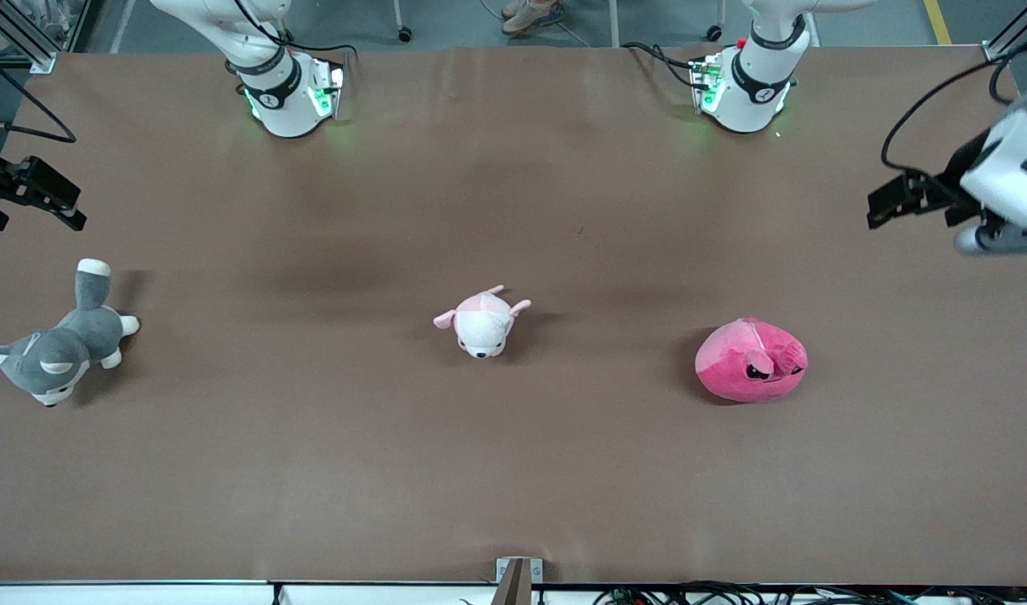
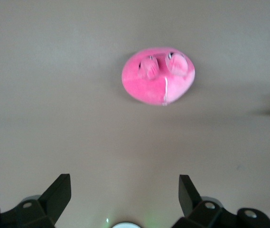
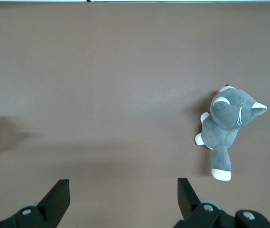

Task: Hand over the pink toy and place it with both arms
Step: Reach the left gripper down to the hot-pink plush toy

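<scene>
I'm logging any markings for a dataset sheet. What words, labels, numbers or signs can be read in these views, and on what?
No text can be read with certainty.
Black band on the right arm: a small white mark, too small to read.
Black band on the left arm: a small white mark, too small to read.
The pink toy, the pale pink plush and the grey plush: no lettering visible.
</scene>
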`<control>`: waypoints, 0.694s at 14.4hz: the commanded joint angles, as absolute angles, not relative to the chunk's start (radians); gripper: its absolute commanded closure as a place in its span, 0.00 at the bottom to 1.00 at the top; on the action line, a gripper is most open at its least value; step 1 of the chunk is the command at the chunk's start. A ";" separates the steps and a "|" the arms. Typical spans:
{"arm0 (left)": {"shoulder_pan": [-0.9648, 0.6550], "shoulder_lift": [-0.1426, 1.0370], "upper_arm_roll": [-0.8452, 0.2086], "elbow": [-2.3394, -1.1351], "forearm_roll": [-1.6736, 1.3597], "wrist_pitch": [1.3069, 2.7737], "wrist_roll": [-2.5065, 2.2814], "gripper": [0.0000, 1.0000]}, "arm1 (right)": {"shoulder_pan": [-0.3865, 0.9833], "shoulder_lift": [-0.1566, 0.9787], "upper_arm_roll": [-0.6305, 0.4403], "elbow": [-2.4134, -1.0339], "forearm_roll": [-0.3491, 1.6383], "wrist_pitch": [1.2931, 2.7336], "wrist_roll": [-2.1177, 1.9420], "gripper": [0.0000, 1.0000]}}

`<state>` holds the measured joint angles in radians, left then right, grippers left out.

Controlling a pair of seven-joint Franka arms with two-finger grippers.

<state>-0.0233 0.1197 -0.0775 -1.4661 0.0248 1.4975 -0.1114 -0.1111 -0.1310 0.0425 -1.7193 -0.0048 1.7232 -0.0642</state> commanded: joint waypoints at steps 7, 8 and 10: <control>0.012 0.293 -0.074 -1.609 0.000 1.851 -0.261 0.00 | -0.141 -0.147 0.052 -1.714 -0.015 1.697 -0.061 0.00; 0.012 0.295 -0.074 -1.653 -0.036 1.912 -0.276 0.00 | -0.140 -0.149 0.052 -1.712 -0.015 1.695 -0.058 0.00; 0.011 0.301 -0.074 -1.696 -0.090 1.979 -0.290 0.00 | -0.138 -0.147 0.052 -1.706 -0.011 1.695 -0.057 0.00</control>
<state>0.0128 0.3215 -0.0747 -1.6356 -0.0469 1.9164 -0.2665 -0.1168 -0.1323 0.0367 -1.7086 -0.0048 1.7076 -0.0642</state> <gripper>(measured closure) 0.000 0.000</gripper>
